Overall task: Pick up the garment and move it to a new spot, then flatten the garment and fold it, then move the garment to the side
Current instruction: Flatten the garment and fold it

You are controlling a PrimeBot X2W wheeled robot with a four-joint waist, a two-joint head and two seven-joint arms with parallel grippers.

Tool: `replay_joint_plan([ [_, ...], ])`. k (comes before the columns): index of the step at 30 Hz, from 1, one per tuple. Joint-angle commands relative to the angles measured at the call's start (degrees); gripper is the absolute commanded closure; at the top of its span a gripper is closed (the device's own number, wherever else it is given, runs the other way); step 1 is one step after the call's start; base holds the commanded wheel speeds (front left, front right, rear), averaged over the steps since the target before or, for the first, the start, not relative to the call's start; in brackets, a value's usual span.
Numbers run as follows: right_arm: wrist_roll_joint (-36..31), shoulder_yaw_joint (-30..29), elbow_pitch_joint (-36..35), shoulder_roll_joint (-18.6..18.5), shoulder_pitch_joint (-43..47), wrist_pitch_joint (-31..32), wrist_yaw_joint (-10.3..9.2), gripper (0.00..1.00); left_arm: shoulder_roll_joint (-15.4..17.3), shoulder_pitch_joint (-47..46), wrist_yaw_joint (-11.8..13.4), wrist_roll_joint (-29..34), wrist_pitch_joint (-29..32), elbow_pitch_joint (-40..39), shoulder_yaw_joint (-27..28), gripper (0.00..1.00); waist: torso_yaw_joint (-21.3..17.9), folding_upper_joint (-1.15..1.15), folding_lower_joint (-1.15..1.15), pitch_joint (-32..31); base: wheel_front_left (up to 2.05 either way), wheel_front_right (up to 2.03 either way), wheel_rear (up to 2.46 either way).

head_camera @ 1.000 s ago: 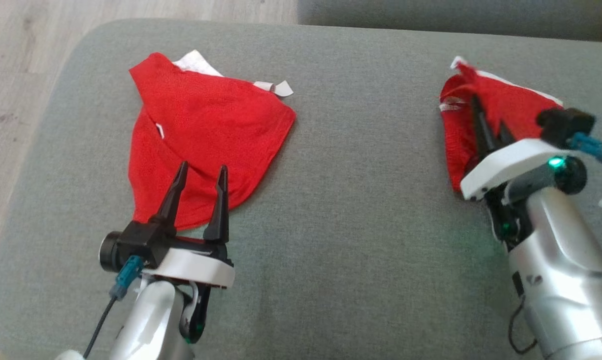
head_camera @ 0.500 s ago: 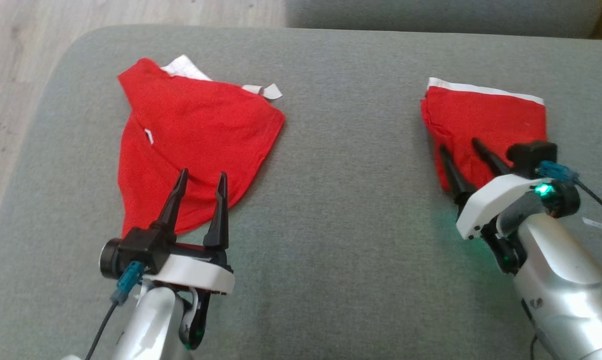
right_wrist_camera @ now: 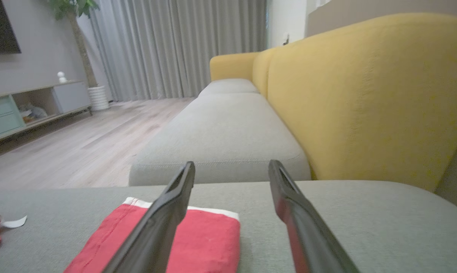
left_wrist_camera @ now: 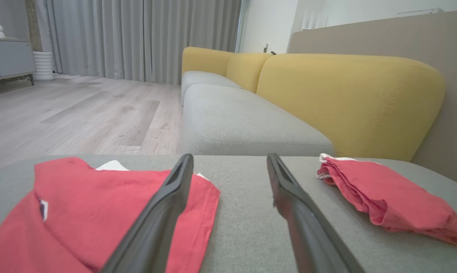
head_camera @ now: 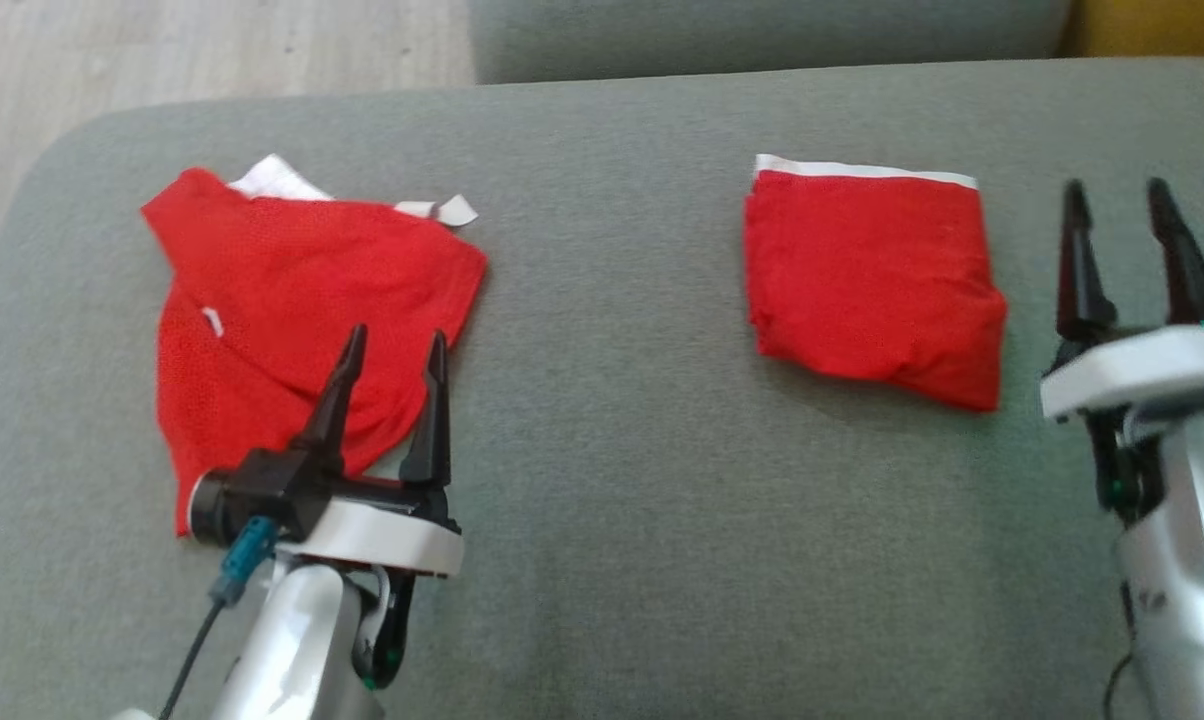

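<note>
Lying just left of the right gripper [head_camera: 1114, 186] and clear of its fingers, the folded red garment [head_camera: 872, 285] rested on the right part of the grey cushion [head_camera: 612, 450], while that gripper stood spread wide and held nothing. It was a compact, roughly square packet with a white band along its far edge and a puffed near-right corner. Two red garments were on the cushion, the second, unfolded garment [head_camera: 292, 290] spread out at the left, and the left gripper [head_camera: 396, 336], one of two, stood wide open and empty above its near edge.
</note>
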Motion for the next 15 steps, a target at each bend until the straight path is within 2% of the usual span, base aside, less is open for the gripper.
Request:
replay_joint_plan([
  [1,-1.9,-1.1,-4.2,2.0,2.2,-0.6,-0.11,0.0,0.7,-2.6,0.4,0.2,-0.3,-2.7,2.4,0.0,-1.0,0.0,0.0,-0.2,0.0,0.0,0.0],
  [6,-9.0,-6.5,-13.6,8.0,9.4,-0.6,-0.11,0.0,0.6,-1.1,0.6,0.2,-0.3,-3.8,3.3,0.0,-1.9,0.0,0.0,0.6,0.0,0.0,0.0],
  [13,-10.4,-6.8,-18.2,9.5,11.4,-0.2,-0.11,0.0,0.5,-1.7,0.1,0.2,-0.3,-4.3,2.9,0.0,-1.1,0.0,0.0,3.4,0.0,0.0,0.0],
  [14,-10.4,-6.9,-18.6,9.6,10.7,0.1,-0.11,1.0,0.5,-2.0,0.0,0.2,-0.3,-4.4,2.8,0.0,-0.8,0.0,0.0,4.1,0.0,0.0,0.0],
  [15,-10.6,-6.8,-18.8,9.6,9.7,0.5,-0.11,1.0,0.5,-2.4,-0.1,0.2,-0.3,-4.4,2.7,0.0,-0.4,0.0,0.0,4.8,0.0,0.0,0.0],
])
